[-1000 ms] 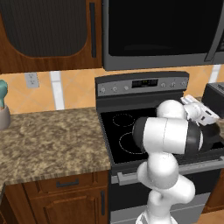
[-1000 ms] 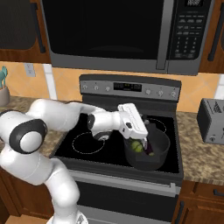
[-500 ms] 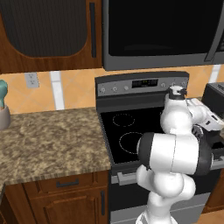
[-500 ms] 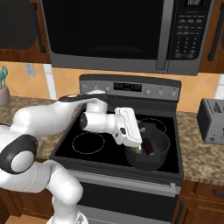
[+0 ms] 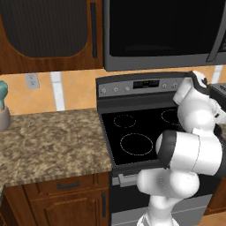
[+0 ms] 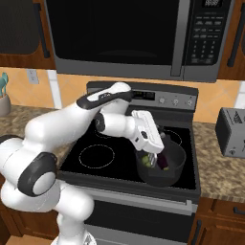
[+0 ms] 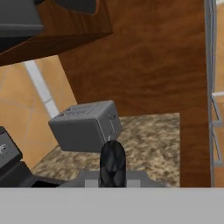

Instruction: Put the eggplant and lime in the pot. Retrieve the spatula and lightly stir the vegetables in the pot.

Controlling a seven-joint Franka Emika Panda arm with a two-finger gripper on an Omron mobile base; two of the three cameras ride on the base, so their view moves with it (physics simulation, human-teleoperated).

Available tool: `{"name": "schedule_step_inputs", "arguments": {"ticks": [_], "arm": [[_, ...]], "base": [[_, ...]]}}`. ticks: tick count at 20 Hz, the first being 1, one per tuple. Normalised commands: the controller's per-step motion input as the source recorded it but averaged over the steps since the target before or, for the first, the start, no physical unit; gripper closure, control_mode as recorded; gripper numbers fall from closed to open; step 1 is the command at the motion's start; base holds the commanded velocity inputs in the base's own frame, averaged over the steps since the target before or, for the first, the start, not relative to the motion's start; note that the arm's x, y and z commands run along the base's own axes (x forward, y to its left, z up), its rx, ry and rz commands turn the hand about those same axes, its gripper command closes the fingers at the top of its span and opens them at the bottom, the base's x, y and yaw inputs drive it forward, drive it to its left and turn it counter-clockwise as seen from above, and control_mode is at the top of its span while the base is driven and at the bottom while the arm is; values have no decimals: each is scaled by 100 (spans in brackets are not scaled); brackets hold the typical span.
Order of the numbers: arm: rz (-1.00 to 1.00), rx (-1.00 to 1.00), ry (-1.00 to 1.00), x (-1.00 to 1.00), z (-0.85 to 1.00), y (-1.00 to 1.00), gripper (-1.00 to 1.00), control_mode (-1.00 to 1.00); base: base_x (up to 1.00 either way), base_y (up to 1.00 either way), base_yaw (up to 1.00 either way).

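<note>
The dark pot (image 6: 178,158) stands on the stove's front right burner. Inside it lie the yellow-green lime (image 6: 144,159) and the dark purple eggplant (image 6: 164,161). My gripper (image 6: 153,157) hangs over the pot's left half, pointing down into it, shut on the spatula (image 6: 151,161). The spatula's silver slotted head dips between the two vegetables. In the hand view its black handle (image 7: 112,162) rises end-on at the bottom middle. In the left base view my own arm covers the pot.
A grey toaster (image 6: 231,131) (image 7: 85,127) sits on the granite counter right of the stove (image 5: 132,132), before a wooden cabinet side. A microwave (image 6: 129,38) hangs above. On the left counter stands a jar with a teal utensil (image 5: 3,110).
The arm's elbow has swung up and toward the back of the stove. The hand has stayed over the pot, turning a little with the spatula in it.
</note>
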Motion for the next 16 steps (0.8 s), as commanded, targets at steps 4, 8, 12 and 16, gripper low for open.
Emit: {"name": "schedule_step_inputs", "arguments": {"ticks": [4, 8, 12, 16], "arm": [[0, -7, -10, 25, -82, 0, 100, -100], [0, -16, -19, 23, -96, 0, 100, -100], [0, -22, -16, 11, -100, 0, 100, -100], [0, -18, -1, 0, -100, 0, 100, -100]], "base": [[0, 0, 0], [0, 0, 0], [0, 0, 0], [0, 0, 0]]}}
